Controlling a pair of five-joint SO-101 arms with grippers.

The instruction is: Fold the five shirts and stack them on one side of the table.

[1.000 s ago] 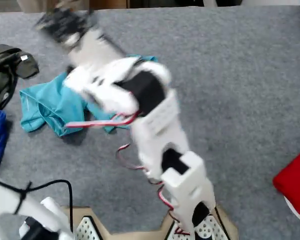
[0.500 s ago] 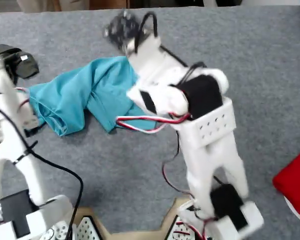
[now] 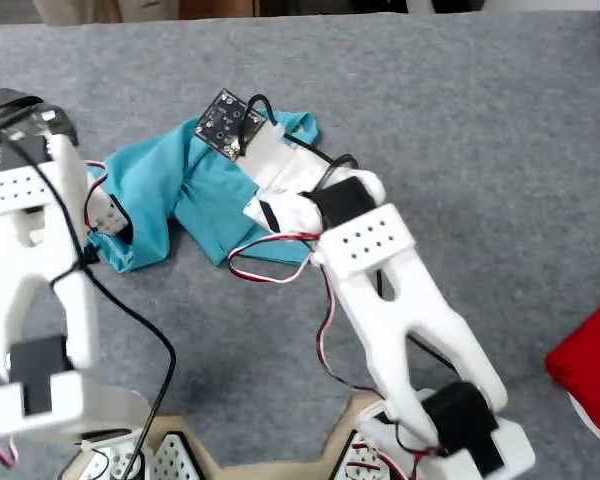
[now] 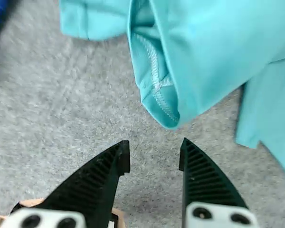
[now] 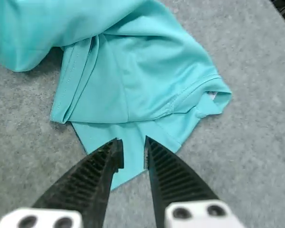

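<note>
Teal shirt (image 3: 165,190) still lies crumpled, left of centre on the bench (image 3: 480,150). Your left arm has swung in, left jaws open just off its hem. Your right jaws sit slightly parted over the shirt's right edge, holding nothing. Folding not started.

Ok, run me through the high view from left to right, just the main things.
left arm → teal shirt → right arm → red shirt
</note>
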